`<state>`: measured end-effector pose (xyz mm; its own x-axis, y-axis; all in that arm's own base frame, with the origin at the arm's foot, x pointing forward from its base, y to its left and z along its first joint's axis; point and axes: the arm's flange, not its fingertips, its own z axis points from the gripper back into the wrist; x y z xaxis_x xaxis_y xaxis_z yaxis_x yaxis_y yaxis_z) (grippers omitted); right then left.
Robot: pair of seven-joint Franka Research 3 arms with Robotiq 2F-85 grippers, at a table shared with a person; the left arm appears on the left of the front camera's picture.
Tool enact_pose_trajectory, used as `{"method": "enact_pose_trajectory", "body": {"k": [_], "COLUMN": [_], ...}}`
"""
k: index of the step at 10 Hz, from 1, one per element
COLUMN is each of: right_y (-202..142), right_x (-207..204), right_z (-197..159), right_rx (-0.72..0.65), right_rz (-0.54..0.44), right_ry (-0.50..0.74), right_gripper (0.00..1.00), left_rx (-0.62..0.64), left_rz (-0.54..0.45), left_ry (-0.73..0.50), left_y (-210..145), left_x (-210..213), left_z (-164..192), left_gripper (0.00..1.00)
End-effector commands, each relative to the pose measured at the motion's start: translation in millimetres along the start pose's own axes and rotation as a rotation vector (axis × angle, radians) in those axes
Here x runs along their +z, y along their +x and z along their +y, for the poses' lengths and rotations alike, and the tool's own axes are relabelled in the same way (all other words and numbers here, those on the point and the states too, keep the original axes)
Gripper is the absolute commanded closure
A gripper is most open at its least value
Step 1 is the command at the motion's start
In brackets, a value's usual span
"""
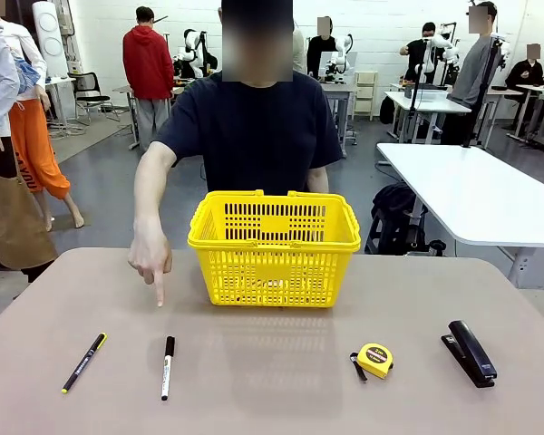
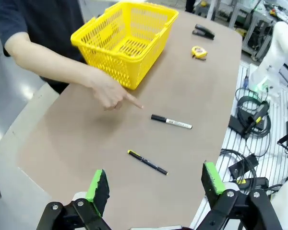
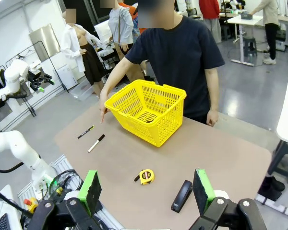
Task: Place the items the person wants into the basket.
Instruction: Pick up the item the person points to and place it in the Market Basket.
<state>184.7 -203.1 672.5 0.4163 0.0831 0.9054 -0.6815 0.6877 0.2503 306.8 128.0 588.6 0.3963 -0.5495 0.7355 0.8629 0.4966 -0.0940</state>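
Both pairs of my jaws stand wide and empty. The white marker [image 1: 167, 367] lies flat on the bench [image 1: 272, 399], left of the basket [image 1: 274, 272] and nearer me, just past the person's pointing hand [image 1: 151, 256]. It looks light, stiff and apt to roll, so I'd pinch across mid-barrel.

Left pincer [image 2: 155, 181]: black jointed fingers, bright green pads [image 2: 97, 184], round silver bolts [image 2: 77, 203] at the pivots. Right pincer [image 3: 146, 184]: same build, black links, green pads [image 3: 202, 187]. Left arm [image 3: 17, 143]: smooth white rounded shell. Person [image 1: 254, 136]: dark navy T-shirt, short sleeves ending above the elbow, round neck, plain front.
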Motion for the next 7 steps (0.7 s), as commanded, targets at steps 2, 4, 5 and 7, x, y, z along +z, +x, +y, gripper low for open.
{"method": "enact_pose_trajectory", "body": {"k": [2,4,5,7], "right_y": [0.7,0.7,0.7,0.7], "right_x": [-0.8,-0.8,-0.8,-0.8], "right_z": [0.2,0.2,0.2,0.2], "right_rx": [0.008,0.008,0.008,0.008], "right_rz": [-0.008,-0.008,-0.008,-0.008], "right_ry": [0.016,0.016,0.016,0.016], "right_gripper": [0.0,0.0,0.0,0.0], "left_rx": [0.399,0.564,0.608,0.686], "left_rz": [0.208,0.319,0.353,0.453], "left_ry": [0.167,0.245,0.292,0.407], "left_y": [74.0,108.5,116.1,118.8], "left_x": [-73.7,-122.5,-148.2,-207.5], "left_z": [-18.0,-43.9,-57.6,-81.8], "left_gripper": [0.0,0.0,0.0,0.0]}}
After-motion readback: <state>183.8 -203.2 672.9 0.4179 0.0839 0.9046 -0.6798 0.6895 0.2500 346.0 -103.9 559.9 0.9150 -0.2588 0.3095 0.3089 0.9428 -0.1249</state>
